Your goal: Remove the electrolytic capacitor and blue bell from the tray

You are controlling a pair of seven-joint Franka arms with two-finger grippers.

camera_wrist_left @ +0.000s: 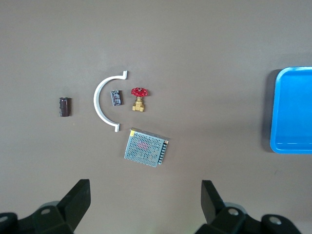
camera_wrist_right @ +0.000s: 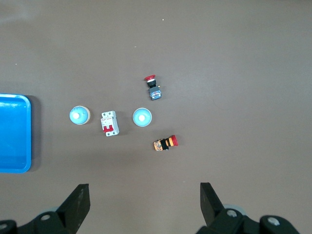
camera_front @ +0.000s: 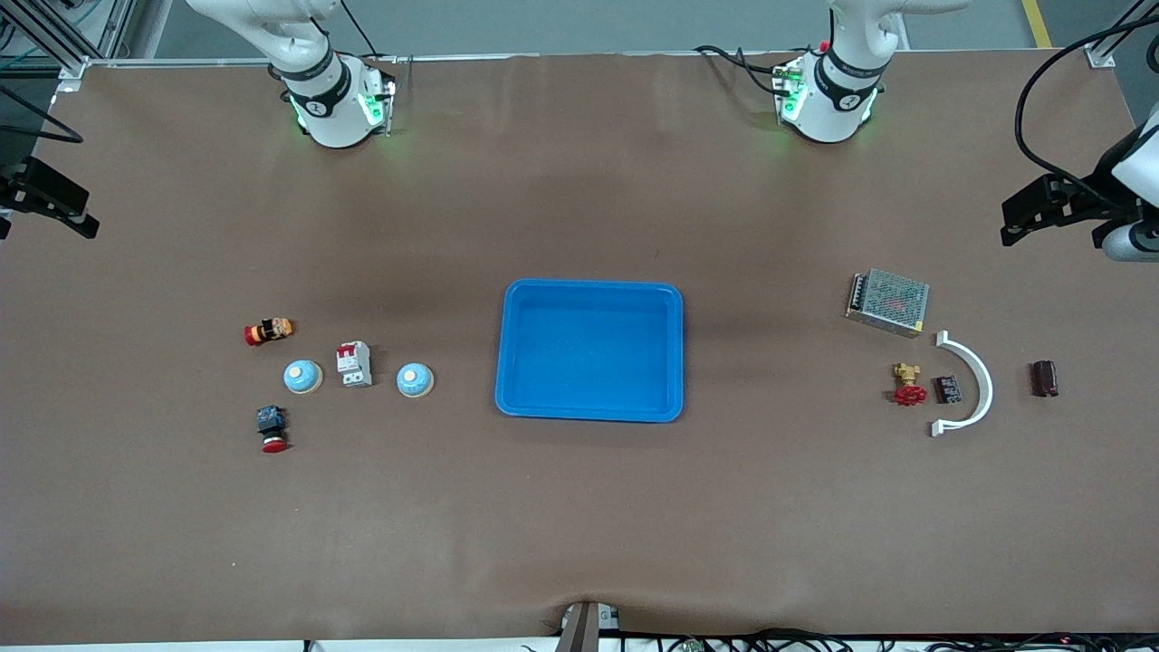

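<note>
The capacitor (camera_front: 1043,378) (camera_wrist_left: 65,107), a dark maroon cylinder, lies on the table toward the left arm's end. Two light-blue dome bells (camera_front: 302,377) (camera_front: 415,380) sit toward the right arm's end, either side of a circuit breaker; the right wrist view shows both bells (camera_wrist_right: 142,117) (camera_wrist_right: 79,116). A blue tray (camera_front: 589,286) rests mid-table with nothing in it. My left gripper (camera_wrist_left: 146,195) (camera_front: 1023,217) hangs open, high over the table's end near the capacitor group. My right gripper (camera_wrist_right: 145,195) (camera_front: 63,204) hangs open, high over the other end. Neither holds anything.
Beside the capacitor lie a white curved bracket (camera_front: 969,385), a small dark module (camera_front: 947,389), a red-handled brass valve (camera_front: 907,385) and a mesh-covered power supply (camera_front: 888,302). By the bells are a white-and-red circuit breaker (camera_front: 354,364) and two red-capped push buttons (camera_front: 273,428) (camera_front: 268,331).
</note>
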